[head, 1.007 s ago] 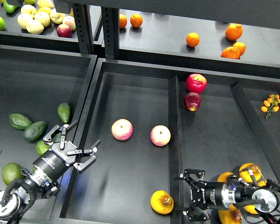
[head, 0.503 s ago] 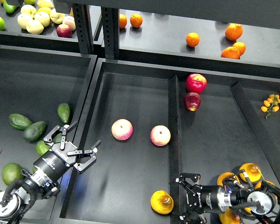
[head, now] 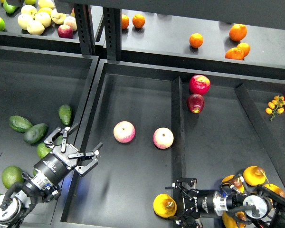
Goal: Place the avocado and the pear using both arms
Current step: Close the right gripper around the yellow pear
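Note:
A golden-yellow pear (head: pixel 163 206) with a dark sunken spot lies at the front of the middle tray (head: pixel 133 99). My right gripper (head: pixel 176 203) is open just to the pear's right, over the tray divider, with its fingers reaching toward the fruit. Several green avocados lie in the left tray: a mid-green one (head: pixel 42 150) sits right beside my left arm, and darker ones (head: pixel 35 133) (head: pixel 65 114) lie behind it. My left gripper (head: pixel 88 136) is open and empty over the rim between the left and middle trays.
Two pink-and-yellow apples (head: pixel 124 131) (head: pixel 163 137) lie mid-tray. Two red apples (head: pixel 199 84) sit in the right tray, with more yellow pears (head: pixel 255 175) by my right arm. A round lime-green fruit (head: pixel 11 175) is at front left. Oranges (head: pixel 196 40) sit on the back shelf.
My right gripper has moved left over the divider, up to the pear in the middle tray. The left arm has not moved.

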Robot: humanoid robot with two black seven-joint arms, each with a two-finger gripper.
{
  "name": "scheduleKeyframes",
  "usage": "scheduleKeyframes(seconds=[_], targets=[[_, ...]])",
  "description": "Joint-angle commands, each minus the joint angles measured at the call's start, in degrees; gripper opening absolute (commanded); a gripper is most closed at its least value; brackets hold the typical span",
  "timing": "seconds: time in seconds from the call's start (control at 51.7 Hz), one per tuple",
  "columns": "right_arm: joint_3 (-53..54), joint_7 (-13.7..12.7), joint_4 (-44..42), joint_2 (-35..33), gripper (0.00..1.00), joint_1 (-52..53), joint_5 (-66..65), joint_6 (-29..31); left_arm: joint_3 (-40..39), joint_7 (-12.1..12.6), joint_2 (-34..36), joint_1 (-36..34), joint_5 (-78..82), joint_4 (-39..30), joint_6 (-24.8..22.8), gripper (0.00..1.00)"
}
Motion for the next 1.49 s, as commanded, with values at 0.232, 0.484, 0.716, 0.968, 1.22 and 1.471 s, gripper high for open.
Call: scheduleKeyframes(seconds=[0.232,0.484,0.716,0.968,1.22,1.471], targets=[[0.1,0.0,-1.9,1.1,0.73,-0.1,0.2,0.0,0.0,0.0,0.0,0.0,0.0,0.2,0.0,0.99],[0.2,0.0,-2.4,1.3,0.61,-0.3,0.2,0.0,0.0,0.0,0.0,0.0,0.0,0.3,0.0,0.99],[0.4,0.0,-2.4,1.3,0.35,-0.6,0.9,0.0,0.0,0.0,0.0,0.0,0.0,0.4,0.0,0.99],[0.4,0.0,-2.3,1.1,0.24,-1.0,1.5,0.0,-0.1,0.0,0.0,0.0,0.0,0.5,0.0,0.99],[1.1,0.0,-1.7,0.9,0.16,-2.6,3.2,0.0,-0.2,0.0,0.0,0.0,0.0,0.5,0.0,0.99],[3.3,0.0,0.3,0.3,0.15,-1.9,6.6,0.0,-0.1,0.0,0.0,0.0,0.0,0.6,0.0,0.99]])
